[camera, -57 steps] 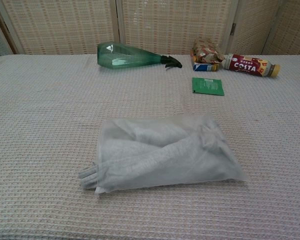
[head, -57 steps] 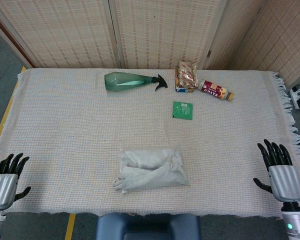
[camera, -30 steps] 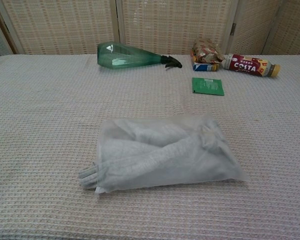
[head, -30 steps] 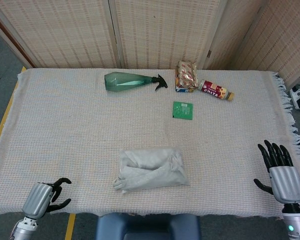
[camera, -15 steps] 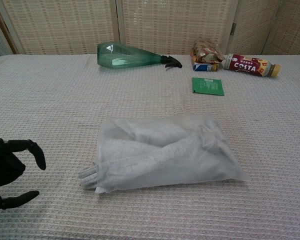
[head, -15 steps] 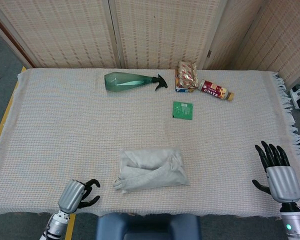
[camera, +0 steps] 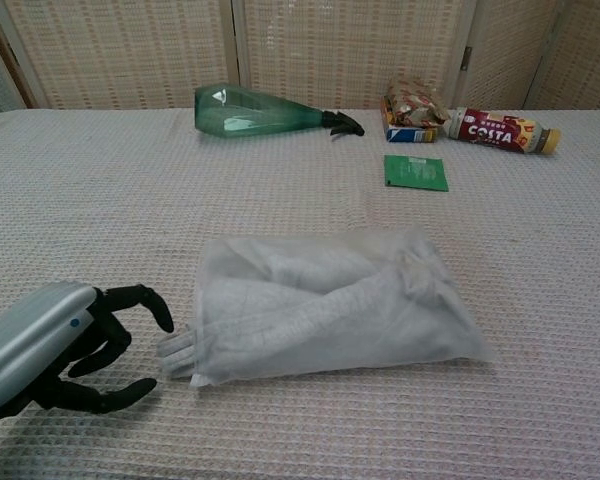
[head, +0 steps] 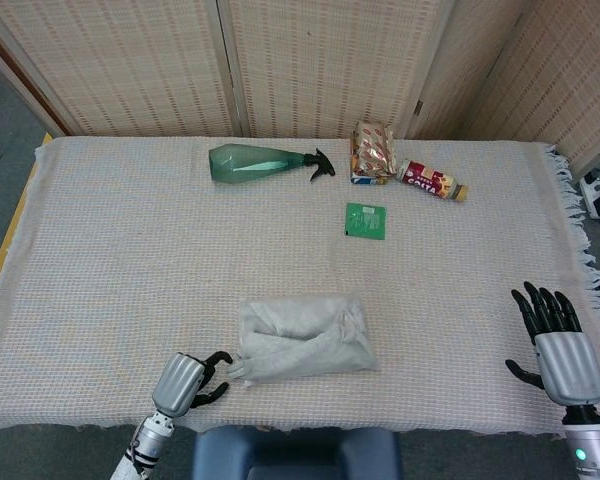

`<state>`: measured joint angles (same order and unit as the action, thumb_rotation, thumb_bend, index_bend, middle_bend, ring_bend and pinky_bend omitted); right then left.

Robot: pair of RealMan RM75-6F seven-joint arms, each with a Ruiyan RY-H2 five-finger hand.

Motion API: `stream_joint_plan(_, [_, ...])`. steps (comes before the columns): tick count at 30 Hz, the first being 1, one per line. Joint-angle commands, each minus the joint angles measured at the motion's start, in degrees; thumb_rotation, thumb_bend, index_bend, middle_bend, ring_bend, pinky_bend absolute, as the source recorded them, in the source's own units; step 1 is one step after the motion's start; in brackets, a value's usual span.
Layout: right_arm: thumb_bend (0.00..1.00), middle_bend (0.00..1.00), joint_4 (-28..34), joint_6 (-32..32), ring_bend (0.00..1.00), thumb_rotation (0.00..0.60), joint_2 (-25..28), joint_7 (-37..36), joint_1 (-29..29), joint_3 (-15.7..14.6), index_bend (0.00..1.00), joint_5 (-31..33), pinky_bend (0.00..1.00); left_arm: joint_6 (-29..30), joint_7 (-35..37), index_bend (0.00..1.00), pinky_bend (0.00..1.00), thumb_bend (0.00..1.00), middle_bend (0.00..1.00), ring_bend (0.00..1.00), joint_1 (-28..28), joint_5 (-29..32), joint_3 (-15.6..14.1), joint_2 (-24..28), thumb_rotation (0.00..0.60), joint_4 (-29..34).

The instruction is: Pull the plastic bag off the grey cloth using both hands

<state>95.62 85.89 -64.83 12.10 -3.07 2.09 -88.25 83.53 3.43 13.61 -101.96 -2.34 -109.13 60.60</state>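
Note:
A translucent plastic bag point(head: 305, 337) point(camera: 330, 300) lies near the table's front edge with a folded grey cloth inside. A bit of the grey cloth point(camera: 175, 350) pokes out of the bag's left end. My left hand point(head: 187, 381) point(camera: 55, 350) is just left of that end, fingers curved and apart, holding nothing; its fingertips are close to the cloth but I cannot tell if they touch. My right hand point(head: 555, 340) hovers far to the right near the table's edge, fingers spread and empty. It does not show in the chest view.
At the back lie a green spray bottle point(head: 265, 163), a snack packet on a small box point(head: 373, 152), a Costa drink bottle point(head: 432, 182) and a flat green packet point(head: 366, 220). A woven cloth point(head: 130, 250) covers the table. Screens stand behind.
My left hand has swept rightward along the front edge, from the far left corner to the bag's left end, its fingers curling. My right hand has barely moved.

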Motion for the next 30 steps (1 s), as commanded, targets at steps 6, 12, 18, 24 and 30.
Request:
stream_joint_plan(6, [0.01,0.00,0.4,0.1,0.00,0.600,0.6,-0.9,0.1,-0.1,0.00,-0.3,0.00,1.4,0.8,0.50,1.00,0.28,1.00,1.00,1.0,0.7,0.4,-4.3,0.600,-5.3])
stream_joint_plan(12, [0.01,0.00,0.5,0.5,0.00,0.600,1.0,-1.4,0.3,-0.3,0.00,-0.7,0.00,2.1,2.2,0.53,1.00,0.29,1.00,1.00,1.9,1.5,1.1,-6.6,0.600,-9.5])
stream_joint_plan(18, [0.01,0.00,0.4,0.0,0.00,0.600,1.0,-1.2,0.1,-0.2,0.00,-0.4,0.00,3.7,5.1,0.60,1.00,0.39,1.00,1.00,2.5,1.5,0.8,-8.2,0.600,-12.4])
stream_joint_plan(24, [0.01,0.00,0.3,-0.7,0.00,0.600,0.6,-0.9,-0.3,-0.2,0.00,-0.2,0.00,3.4,6.2,0.67,1.00,0.52,1.00,1.00,2.8,1.9,-0.1,-9.1,0.600,-14.0])
stream_joint_plan(30, [0.05,0.00,-3.3,-3.5,0.00,0.600,-2.5,-2.6,-2.3,-0.6,0.00,-1.9,0.00,4.7,6.7,0.70,1.00,0.54,1.00,1.00,2.9,1.3,-1.0,-8.8,0.600,-13.6])
